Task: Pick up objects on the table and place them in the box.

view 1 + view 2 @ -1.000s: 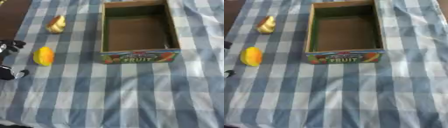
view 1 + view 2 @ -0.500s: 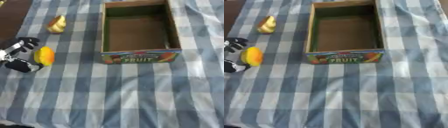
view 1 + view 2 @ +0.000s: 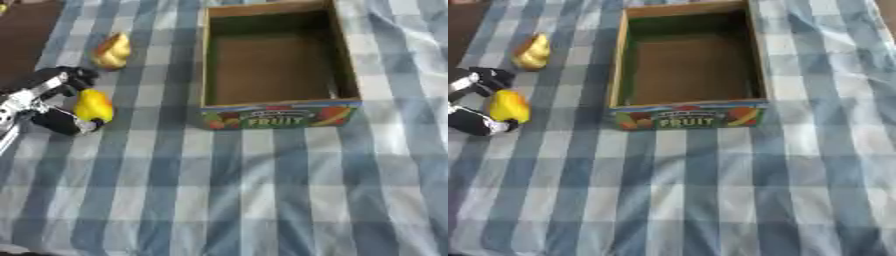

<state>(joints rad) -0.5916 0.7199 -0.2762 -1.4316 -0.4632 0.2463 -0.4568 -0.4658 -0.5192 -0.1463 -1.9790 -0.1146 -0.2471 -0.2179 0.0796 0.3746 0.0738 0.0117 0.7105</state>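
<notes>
A yellow-orange fruit (image 3: 94, 105) lies on the checked cloth at the left. My left hand (image 3: 52, 102) has come in from the left edge and its fingers and thumb curl round the fruit's near and far sides. A pale yellow pear-like fruit (image 3: 112, 50) sits further back. The open cardboard box (image 3: 278, 115) marked FRUIT stands at centre, with nothing inside. My right hand shows in no view.
A blue and white checked cloth (image 3: 262, 190) covers the table. Dark bare table (image 3: 26, 35) shows at the far left corner. The cloth wrinkles to the right of the box.
My left hand has moved right from the left edge to the yellow-orange fruit and its fingers have closed round it. The fruit has shifted slightly right and back; the box stays where it was.
</notes>
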